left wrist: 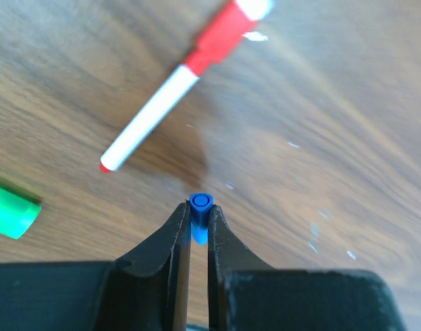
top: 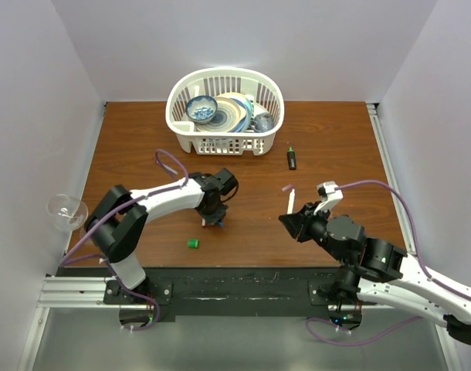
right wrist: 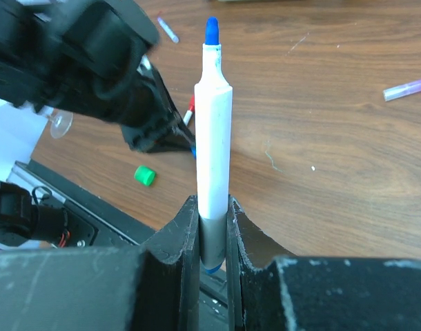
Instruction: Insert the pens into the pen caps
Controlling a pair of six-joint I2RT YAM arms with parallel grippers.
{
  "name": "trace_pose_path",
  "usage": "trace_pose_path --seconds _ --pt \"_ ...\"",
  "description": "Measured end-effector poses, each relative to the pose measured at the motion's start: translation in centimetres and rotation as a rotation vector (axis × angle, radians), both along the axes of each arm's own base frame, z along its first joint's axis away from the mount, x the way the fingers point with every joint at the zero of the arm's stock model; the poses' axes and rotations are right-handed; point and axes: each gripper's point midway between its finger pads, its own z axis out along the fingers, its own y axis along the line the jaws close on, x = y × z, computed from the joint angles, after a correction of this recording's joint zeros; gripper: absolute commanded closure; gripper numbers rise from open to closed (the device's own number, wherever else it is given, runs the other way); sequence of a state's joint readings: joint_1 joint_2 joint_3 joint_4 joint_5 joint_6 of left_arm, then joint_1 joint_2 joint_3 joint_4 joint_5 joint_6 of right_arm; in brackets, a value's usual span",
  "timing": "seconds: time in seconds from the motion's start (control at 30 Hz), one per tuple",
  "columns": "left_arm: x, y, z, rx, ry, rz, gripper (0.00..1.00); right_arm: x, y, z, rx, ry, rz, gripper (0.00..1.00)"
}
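Your left claw (left wrist: 199, 211) is pinching the small blue plastic cap (left wrist: 201, 201) between its fingertips, low over the brown wooden surface (left wrist: 321, 103), with the cap's round end facing the wrist camera. Just beyond it lies the slim white pen barrel with a red tip (left wrist: 152, 114), which has a red section at its far end. The stubby bright green cap (left wrist: 10, 210) lies off to one side, apart from both. Your right claw (right wrist: 212, 207) is clamped on the slim white pen barrel with a blue tip (right wrist: 214, 138), tip pointing away from the wrist. The short black marker with a green tip (top: 293, 159) lies alone near the white plastic basket (top: 176, 116) of dishes.
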State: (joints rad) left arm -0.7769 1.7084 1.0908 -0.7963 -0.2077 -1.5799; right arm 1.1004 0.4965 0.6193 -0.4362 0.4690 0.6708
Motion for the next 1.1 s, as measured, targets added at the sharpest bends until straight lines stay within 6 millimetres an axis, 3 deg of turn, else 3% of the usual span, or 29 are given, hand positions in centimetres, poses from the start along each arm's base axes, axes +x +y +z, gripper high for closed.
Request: trace_pose_path --seconds 0.3,0.47,0.67,0.77,0.87,1.1 --pt "2.5 0.2 7.6 -0.057 -0.282 -0.109 1.0 -0.8 3.7 -3.1 -0.038 0.065 0.136 1.0" --pt "4.3 -1.1 13.6 -0.161 -0.541 -0.271 1.0 -1.2 6.2 -3.5 -0.033 0.08 0.222 1.0" --pt "3.5 -2.2 21.9 -0.352 -0.867 -0.413 1.0 -1.1 8.4 -2.9 0.011 0.066 0.272 1.0" --pt "3.0 -2.8 25.0 -0.428 -0.976 -0.465 1.0 -1.0 9.5 -2.8 0.015 0.072 0.298 1.0" --pt "2.2 -3.3 26.9 -0.496 -1.056 -0.508 1.0 -0.9 10.7 -2.3 0.029 0.07 0.325 1.0" --pt "0.4 -3.3 28.4 -0.569 -1.148 -0.587 1.0 -1.2 12.0 -0.4 0.087 0.044 0.373 1.0"
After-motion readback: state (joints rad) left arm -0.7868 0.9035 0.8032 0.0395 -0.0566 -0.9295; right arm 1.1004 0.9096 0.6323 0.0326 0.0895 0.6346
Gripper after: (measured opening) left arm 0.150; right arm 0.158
